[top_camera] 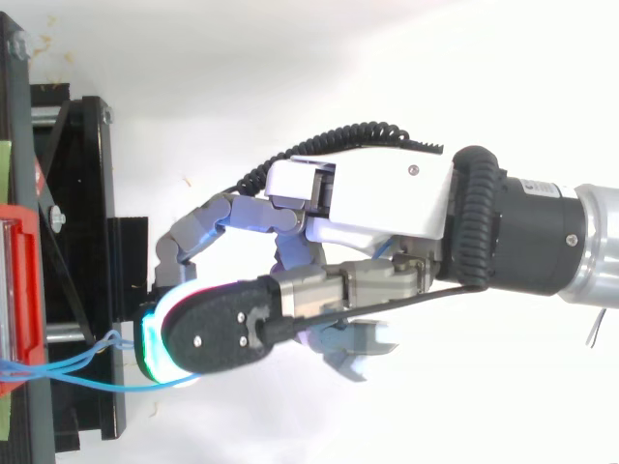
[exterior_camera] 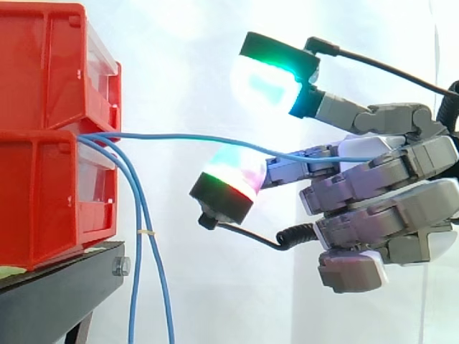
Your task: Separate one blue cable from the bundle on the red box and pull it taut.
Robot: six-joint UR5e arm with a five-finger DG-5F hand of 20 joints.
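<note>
Seen from the side, the robot's hand (exterior_camera: 387, 208) grips 1 blue cable (exterior_camera: 186, 136) among its curled fingers (exterior_camera: 358, 193). The line runs along an outstretched finger whose pad (exterior_camera: 233, 175) glows red and green, then vanishes into the closed fingers. Another finger points up and away, its pad (exterior_camera: 265, 82) lit green and white. The cable stretches almost level, with a slight bow, back to the gap between 2 stacked red bins (exterior_camera: 43, 72) at left. Beside it, 2 more blue cables (exterior_camera: 133, 287) leave the same gap and hang slack past the black stand (exterior_camera: 50, 301), bound by a pale tie (exterior_camera: 146, 233). Behind everything — a white curtain (exterior_camera: 193, 301).
</note>
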